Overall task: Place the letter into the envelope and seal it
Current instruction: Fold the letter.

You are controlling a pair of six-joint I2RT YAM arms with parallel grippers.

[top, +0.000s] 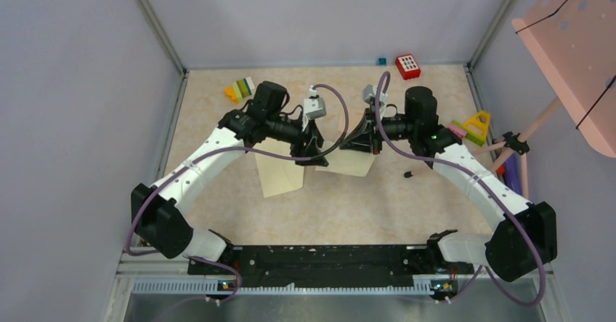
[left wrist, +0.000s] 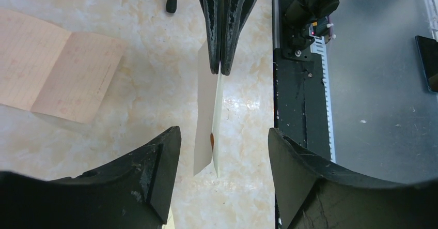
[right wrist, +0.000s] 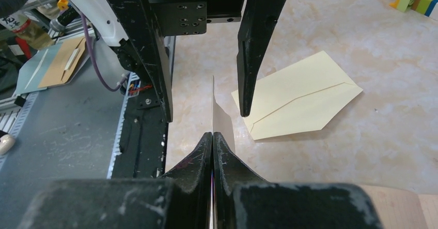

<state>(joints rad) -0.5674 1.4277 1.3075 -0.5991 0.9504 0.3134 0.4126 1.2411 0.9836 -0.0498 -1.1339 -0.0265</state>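
Starting at the right fingers (right wrist: 213,136), we see them pressed shut on one end of a pale sheet (left wrist: 205,110), which stands on edge in the air between the two arms. The left fingers (left wrist: 222,132) are spread wide on either side of the sheet's other end. There is a gap on both sides, so they grip nothing. The sheet shows two thin layers and a small brown spot on its face. Whether it is a folded letter or something else, we cannot tell.

Moving outward, the envelope (right wrist: 299,97) lies flat on the desk (left wrist: 139,43), below and just beyond the left fingers, on the side away from the black rail (left wrist: 299,110). Its long axis runs slantwise, roughly away from the arms' bases, and the pointed flap seems to be along the long side facing the right arm. The left arm is clearly nearer to it. We judge that the coming move turns on this: the sheet stands upright while the envelope lies flat and off to the far side, so one must be turned to meet the other's mouth.

A tan creased sheet (left wrist: 57,69) rests on the desk on the same far side, nearer the right arm. In the right wrist view a left finger cuts off the envelope's near corner. We cannot make out whether its pocket gapes.
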